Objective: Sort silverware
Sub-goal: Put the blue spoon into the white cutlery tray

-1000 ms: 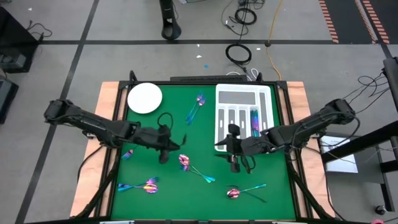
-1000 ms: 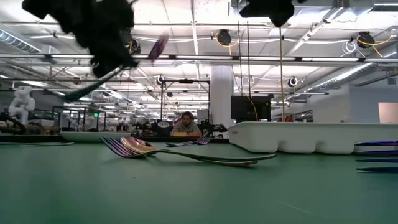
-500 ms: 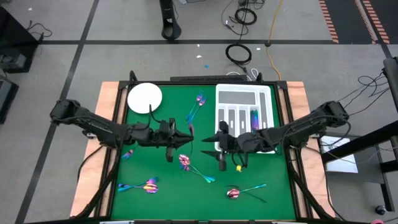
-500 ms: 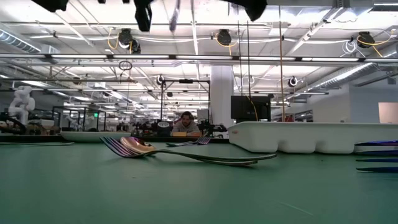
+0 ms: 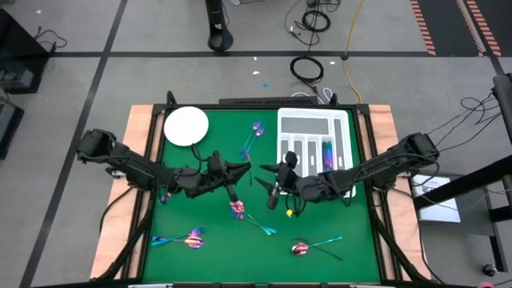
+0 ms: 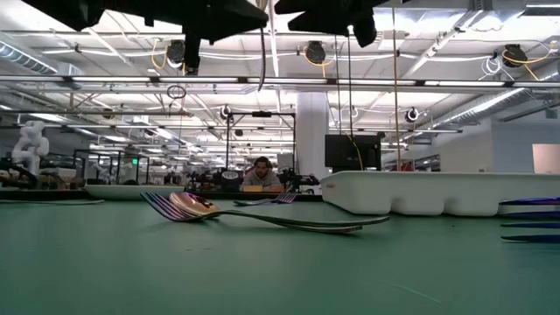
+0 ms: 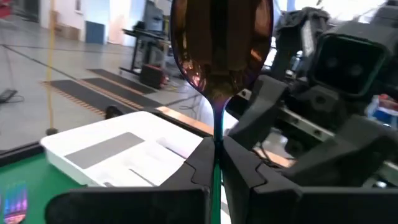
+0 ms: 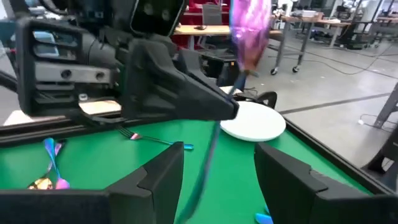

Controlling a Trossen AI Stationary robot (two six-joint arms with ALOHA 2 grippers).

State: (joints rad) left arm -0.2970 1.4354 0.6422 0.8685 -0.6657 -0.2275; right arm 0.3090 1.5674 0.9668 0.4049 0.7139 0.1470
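Seen from above, we find both arms raised over the middle of the green table (image 5: 200, 216), their tips facing each other just left of the white tray (image 5: 312, 142). The left gripper (image 5: 240, 170) reaches in from the left with its fingers (image 7: 202, 163) pinched tight on the thin handle of a spoon (image 7: 221, 43). In the left wrist view the spoon stands upright out of the closed fingers, its dark, mirror-like bowl on top and the other arm close behind it.

The right gripper (image 5: 270, 190) comes from the right with its two fingers (image 8: 158, 180) partly open and the spoon's handle between them. In the right wrist view the spoon's handle hangs in the gap between these fingers, with its pink bowl (image 8: 250, 28) above; whether the fingers touch the handle we cannot tell.

The other silverware lies loose on the table: a pair (image 5: 254, 138) near the tray's left side, a fork and spoon (image 5: 250, 214) crossed below the grippers, a group (image 5: 180, 238) at the front left and another (image 5: 314, 246) at the front right. One or two tinted pieces (image 5: 327, 154) lie in a narrow slot of the tray.

A round white plate (image 5: 186, 126) sits at the far left corner. The low view shows the crossed fork and spoon (image 6: 254, 214) flat on the table, the tray (image 6: 437, 192) to the right, and a person (image 6: 260, 175) seated far back in the room.
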